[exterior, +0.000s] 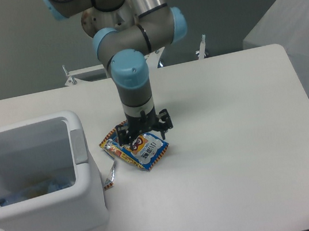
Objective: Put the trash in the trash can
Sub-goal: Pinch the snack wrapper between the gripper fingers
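**Gripper low over the snack packet**

The gripper (144,133) hung directly over the blue-orange snack packet (138,150), its fingers spread to either side of the packet's upper edge. The packet lay flat on the white table (233,138), just beside the white trash can (85,178), whose lid stood open. A small torn strip (110,177) lay near the can's front corner.

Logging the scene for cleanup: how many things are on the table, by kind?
Snack packets: 1, the blue-orange packet under the gripper
Torn wrapper scraps: 1, the strip beside the bin
Bins: 1, the white trash can, lid open
Clear plastic items: 1, left of the bin
Total: 4
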Tool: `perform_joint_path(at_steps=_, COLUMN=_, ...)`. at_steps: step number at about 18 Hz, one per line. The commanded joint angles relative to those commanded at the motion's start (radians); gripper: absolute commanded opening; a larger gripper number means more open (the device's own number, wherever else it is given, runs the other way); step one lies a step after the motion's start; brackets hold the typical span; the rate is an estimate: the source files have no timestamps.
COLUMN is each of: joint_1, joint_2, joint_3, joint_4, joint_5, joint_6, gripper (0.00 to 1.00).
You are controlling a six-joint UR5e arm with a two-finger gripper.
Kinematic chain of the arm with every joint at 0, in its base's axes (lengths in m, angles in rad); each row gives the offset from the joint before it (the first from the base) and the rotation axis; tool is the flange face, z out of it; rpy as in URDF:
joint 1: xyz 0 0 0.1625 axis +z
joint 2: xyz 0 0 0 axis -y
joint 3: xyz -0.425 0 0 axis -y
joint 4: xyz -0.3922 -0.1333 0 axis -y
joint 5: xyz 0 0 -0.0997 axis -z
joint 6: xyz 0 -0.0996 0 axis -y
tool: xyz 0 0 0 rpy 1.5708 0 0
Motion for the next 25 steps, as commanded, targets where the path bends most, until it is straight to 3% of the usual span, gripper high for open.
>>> perform_joint_path(at_steps=5, joint_1=-0.018, joint_2=-0.052, joint_3=0.048, joint_4=-0.005, joint_5=0.002, joint_6=-0.069, gripper=1.0)
perform_joint_path(at_steps=17, joint_1=-0.022, joint_2=-0.118, joint_3=0.032, joint_4=0.0, joint_5=0.038, joint_6=-0.088, gripper=1.0)
perform_joint_path(at_steps=25, joint_1=-0.022, joint_2=-0.121, joint_3=0.041, joint_4=0.005, joint_5=0.029, joint_6=-0.086, gripper=1.0)
